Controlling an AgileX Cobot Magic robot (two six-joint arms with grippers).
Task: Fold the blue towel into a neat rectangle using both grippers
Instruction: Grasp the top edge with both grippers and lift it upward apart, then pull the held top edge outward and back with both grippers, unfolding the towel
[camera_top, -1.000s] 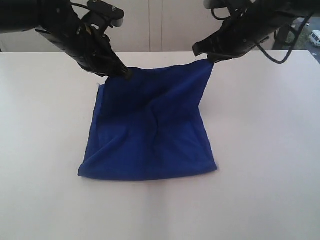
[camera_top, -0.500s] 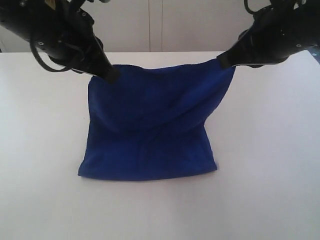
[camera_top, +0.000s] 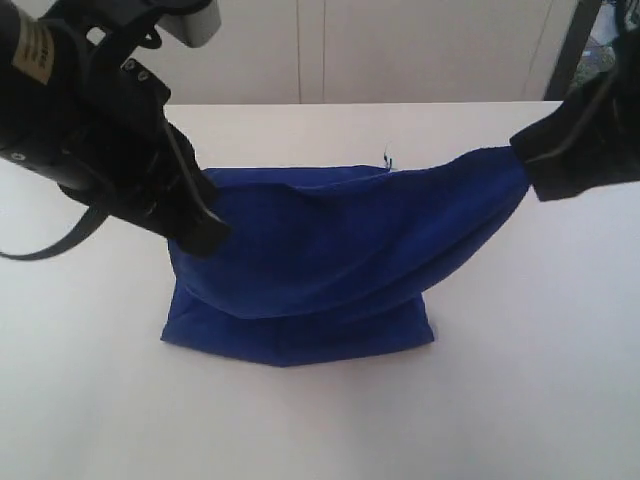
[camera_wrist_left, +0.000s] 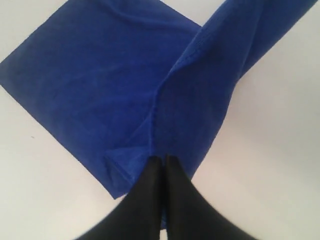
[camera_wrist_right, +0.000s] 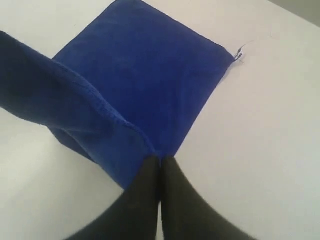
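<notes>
the blue towel (camera_top: 300, 260) lies half on the white worktop (camera_top: 520, 390), its lifted layer sagging between the arms. left gripper (camera_wrist_left: 161, 159) and right gripper (camera_wrist_right: 159, 159) each have jaws pressed together, pinching a towel corner. a thin pinch could slip, or uneven travel could lay the fold skewed. a small white tag (camera_wrist_right: 239, 54) sits at one flat corner; nothing i can see blocks the path.
</notes>
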